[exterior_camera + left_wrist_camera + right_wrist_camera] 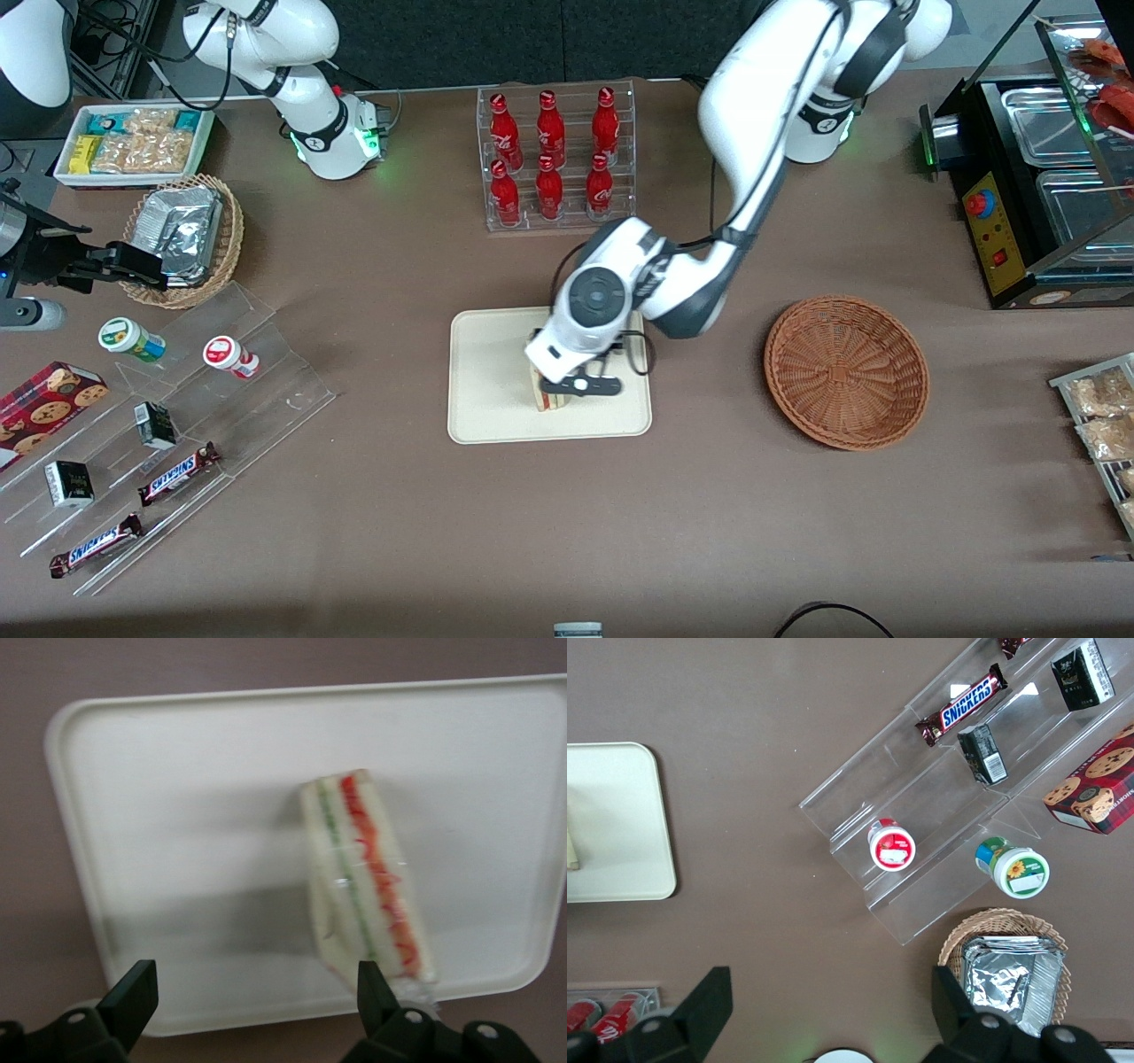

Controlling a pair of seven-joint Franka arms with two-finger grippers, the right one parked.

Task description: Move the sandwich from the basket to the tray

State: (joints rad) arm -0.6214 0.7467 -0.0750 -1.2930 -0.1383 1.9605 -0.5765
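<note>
front view first: the working arm is bent low over the tray (496, 372), and the gripper (578, 383) hangs well above the sandwich (549, 400), which sits on the tray's surface near its middle. the basket (846, 370) stands well apart, toward the working arm's end of the table, with nothing showing in it.

from the wrist camera the fingers (133, 990) are spread wide, holding nothing. the sandwich (365, 877) lies on its side on the tray (177, 815), filling stripes up, and it isn't centred in the gap; one end shows right by one fingertip while the other fingertip is well clear of it.

so the drop looks done to me. the lift-off looks safe too: the fingers have already risen well clear of the wedge.
</note>
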